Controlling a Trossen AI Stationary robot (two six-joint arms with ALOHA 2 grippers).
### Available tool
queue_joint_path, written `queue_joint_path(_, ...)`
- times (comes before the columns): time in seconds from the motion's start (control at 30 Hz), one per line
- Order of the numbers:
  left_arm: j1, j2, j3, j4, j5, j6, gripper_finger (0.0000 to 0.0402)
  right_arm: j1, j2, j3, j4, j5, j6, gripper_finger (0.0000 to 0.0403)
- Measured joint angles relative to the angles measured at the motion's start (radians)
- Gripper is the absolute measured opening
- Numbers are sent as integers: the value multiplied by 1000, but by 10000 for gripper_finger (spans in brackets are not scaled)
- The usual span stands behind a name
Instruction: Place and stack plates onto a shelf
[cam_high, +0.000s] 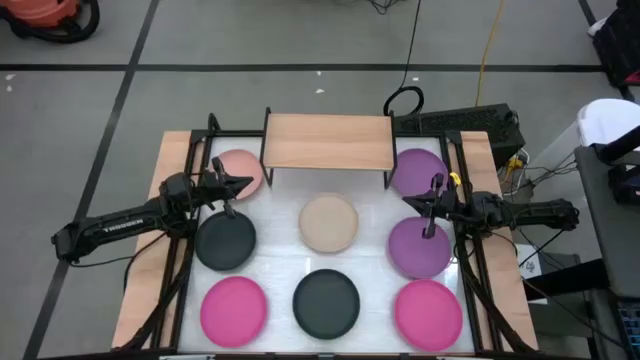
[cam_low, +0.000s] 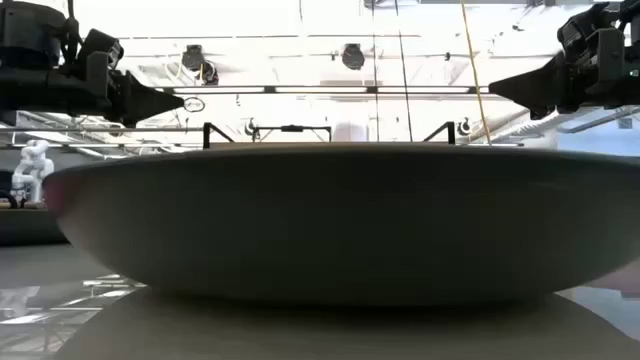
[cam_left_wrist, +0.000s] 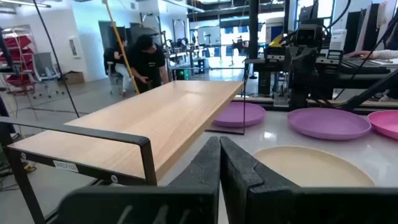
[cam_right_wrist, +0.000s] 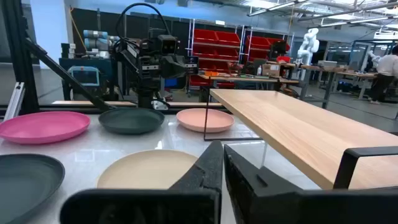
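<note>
Plates lie all over the white table (cam_high: 377, 215), and none sits on the shelf (cam_high: 327, 141) at the far edge. By the left edge, a light pink plate (cam_high: 240, 172) lies at the far end, a dark grey plate (cam_high: 226, 241) in the middle and a hot pink plate (cam_high: 234, 306) at the near edge. The left claw (cam_high: 243, 182) hangs over the near rim of the light pink plate, fingers pressed together, holding nothing. In the middle lie a beige plate (cam_high: 328, 222) and another dark grey one (cam_high: 326, 302). By the right edge lie two purple plates (cam_high: 419, 247) and a hot pink one (cam_high: 428, 312). The right claw (cam_high: 410, 203) hangs between the two purple plates, fingers together and empty.
</note>
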Motion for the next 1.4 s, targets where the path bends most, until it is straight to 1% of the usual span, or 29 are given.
queue_joint_path(1.1,0,0,0,0,0,0,4,0,0,0,2,0,0,0)
queue_joint_path(1.2,0,0,0,0,0,0,4,0,0,0,38,1,0,0)
queue_joint_path(1.4,0,0,0,0,0,0,4,0,0,-1,211,-1,1,0)
